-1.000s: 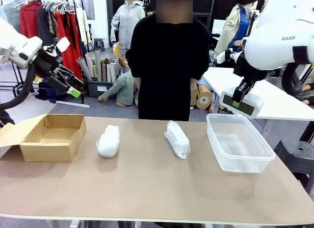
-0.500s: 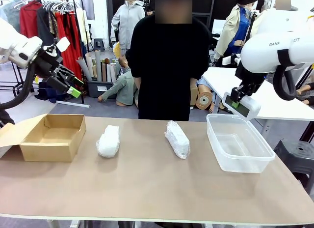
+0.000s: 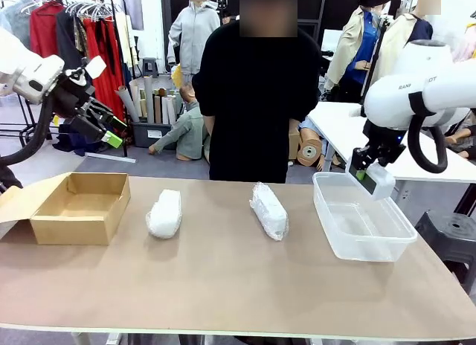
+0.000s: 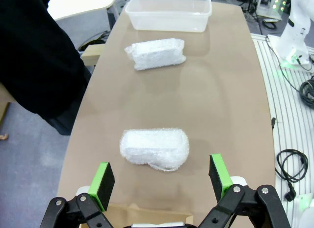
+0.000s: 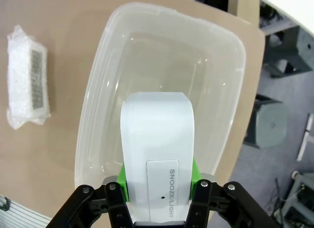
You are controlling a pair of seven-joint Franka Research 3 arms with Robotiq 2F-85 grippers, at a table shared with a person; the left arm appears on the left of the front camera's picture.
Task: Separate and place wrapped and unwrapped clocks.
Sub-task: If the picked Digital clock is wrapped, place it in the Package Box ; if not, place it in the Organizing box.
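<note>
- Front view: the left gripper (image 3: 106,131) hangs high at far left, above the open cardboard box (image 3: 78,209), jaws spread wide with nothing between them.
- On the table (image 3: 223,285), the left wrapped bundle (image 3: 165,213) lies just right of the box. The right wrapped bundle (image 3: 269,210) lies mid-table, in front of the person (image 3: 256,92).
- At right, the right gripper (image 3: 368,174) is clamped on the bare clock (image 3: 379,181), over the far edge of the clear tub (image 3: 363,244).
- Left wrist view: green pads (image 4: 104,179) stand well apart. The left wrapped bundle (image 4: 154,148) lies just beyond them, with the right wrapped bundle (image 4: 156,53) and the clear tub (image 4: 169,14) farther along.
- Right wrist view: the jaws pinch the bare clock (image 5: 156,139), "SNOOZE/LIGHT" side showing, over the clear tub's (image 5: 93,115) open inside. The right wrapped bundle (image 5: 28,83) lies beside the tub.
</note>
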